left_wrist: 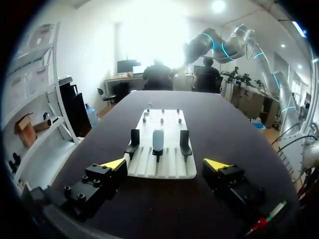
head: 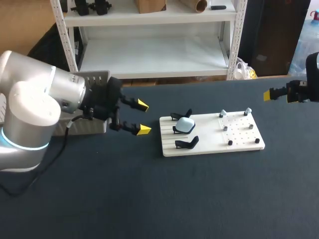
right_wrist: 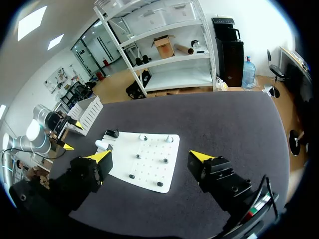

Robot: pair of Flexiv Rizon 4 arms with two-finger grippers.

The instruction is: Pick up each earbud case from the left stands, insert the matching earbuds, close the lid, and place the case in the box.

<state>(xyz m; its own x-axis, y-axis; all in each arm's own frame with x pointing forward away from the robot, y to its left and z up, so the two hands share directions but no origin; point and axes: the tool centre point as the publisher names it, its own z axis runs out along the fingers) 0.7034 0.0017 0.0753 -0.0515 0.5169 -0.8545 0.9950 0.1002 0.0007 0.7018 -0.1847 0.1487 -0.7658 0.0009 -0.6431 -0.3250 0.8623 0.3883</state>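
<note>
**Both grippers open, case on its stand**

From above, the right gripper [right_wrist: 150, 156] shows one yellow tip; its wrist view shows both fingers spread, empty. The left gripper [head: 143, 117] gapes too. One earbud case [head: 186, 124] sits on the middle of three black stands [head: 187, 143], with six pegs [head: 230, 143] alongside on the white board [head: 239, 145].

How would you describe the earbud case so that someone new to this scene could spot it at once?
Find the white board lying on the dark table. Its slotted end carries three black stands in a row. The earbud case sits on the middle one: it is a pale, rounded shell, while the stands on either side of it are empty.
</note>
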